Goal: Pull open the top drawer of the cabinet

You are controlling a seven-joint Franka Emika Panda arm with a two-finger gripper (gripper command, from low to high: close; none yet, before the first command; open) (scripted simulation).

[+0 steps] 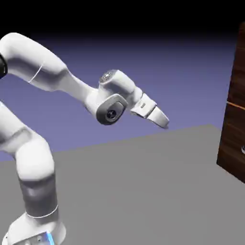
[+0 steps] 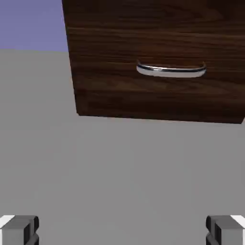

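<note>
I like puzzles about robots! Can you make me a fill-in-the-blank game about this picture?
1. The handle in the hand view is shiny and ____-colored.
2. The cabinet is dark ____, not white.
3. The robot's arm is ____, much lighter than the cabinet.
4. Nothing is held between the fingertips of the hand, which is wide ____.

Missing words: silver; brown; white; open

Grey floor [image 1: 134, 186]; blue-violet backdrop [image 1: 182, 81], black above.
</note>
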